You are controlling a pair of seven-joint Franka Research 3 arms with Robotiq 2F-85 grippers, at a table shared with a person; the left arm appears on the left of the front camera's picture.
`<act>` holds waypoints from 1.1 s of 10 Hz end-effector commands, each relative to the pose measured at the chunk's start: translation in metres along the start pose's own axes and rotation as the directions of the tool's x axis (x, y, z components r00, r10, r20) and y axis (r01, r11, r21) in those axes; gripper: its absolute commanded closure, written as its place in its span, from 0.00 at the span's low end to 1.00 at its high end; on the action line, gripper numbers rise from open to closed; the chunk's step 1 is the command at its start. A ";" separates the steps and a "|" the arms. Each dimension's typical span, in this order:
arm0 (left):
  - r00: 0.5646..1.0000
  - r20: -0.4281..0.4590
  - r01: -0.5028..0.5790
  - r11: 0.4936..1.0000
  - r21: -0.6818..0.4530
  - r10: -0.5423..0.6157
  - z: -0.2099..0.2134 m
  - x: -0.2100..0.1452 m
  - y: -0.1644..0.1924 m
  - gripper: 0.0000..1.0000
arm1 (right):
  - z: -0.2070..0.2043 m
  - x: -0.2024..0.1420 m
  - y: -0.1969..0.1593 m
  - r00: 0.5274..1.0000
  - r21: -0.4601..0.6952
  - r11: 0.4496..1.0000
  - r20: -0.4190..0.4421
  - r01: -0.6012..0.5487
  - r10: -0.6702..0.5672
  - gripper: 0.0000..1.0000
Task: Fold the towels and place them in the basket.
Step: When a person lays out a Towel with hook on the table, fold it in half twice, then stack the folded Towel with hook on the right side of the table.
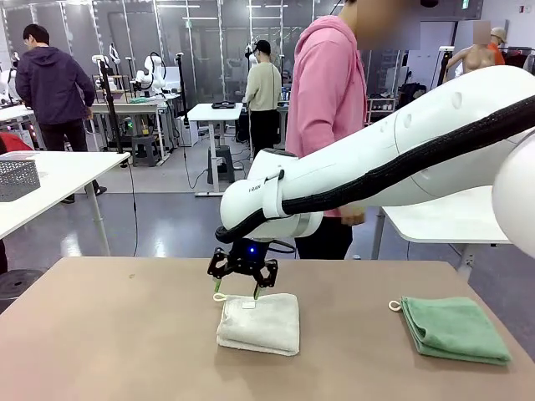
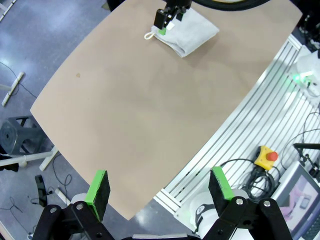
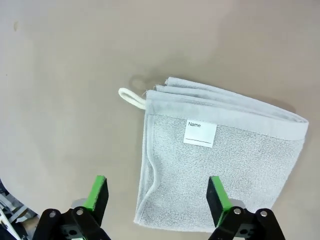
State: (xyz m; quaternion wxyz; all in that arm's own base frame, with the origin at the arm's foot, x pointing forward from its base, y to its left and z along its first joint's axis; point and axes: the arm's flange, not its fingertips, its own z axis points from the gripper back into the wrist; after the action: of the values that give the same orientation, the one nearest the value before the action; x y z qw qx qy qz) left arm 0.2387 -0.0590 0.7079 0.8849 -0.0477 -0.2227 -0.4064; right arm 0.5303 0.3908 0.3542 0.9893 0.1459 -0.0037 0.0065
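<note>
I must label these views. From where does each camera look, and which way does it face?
Front: between the arms, facing across the table; right arm's gripper open above the cream towel, green towel to the right.
Left wrist: high beside the table, looking down; open left gripper.
Right wrist: straight down on the cream towel; own green pads.
Shared: all three show the cream towel.

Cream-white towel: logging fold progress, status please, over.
Right gripper open, just above folded cream-white terry towel. Left gripper open, holding nothing. Folded mint green terry towel lies apart on brown table. Nothing in the way.
</note>
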 end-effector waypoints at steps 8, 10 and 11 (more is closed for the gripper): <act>1.000 0.000 0.003 1.000 0.008 -0.003 0.000 -0.002 0.000 0.00 | 0.001 0.000 0.003 1.000 0.003 1.000 0.001 -0.004 0.004 0.00; 1.000 0.000 0.003 1.000 0.008 -0.003 0.000 -0.002 0.000 0.00 | 0.001 0.000 0.003 1.000 0.003 1.000 0.001 -0.004 0.004 0.00; 1.000 0.000 0.003 1.000 0.008 -0.003 0.000 -0.002 0.000 0.00 | 0.001 0.000 0.003 1.000 0.003 1.000 0.001 -0.004 0.004 0.00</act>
State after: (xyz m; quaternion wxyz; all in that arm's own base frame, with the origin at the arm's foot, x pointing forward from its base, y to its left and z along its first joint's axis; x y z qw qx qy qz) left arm 0.2387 -0.0590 0.7079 0.8849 -0.0477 -0.2227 -0.4064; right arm 0.5305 0.3922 0.3558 0.9891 0.1467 -0.0046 0.0082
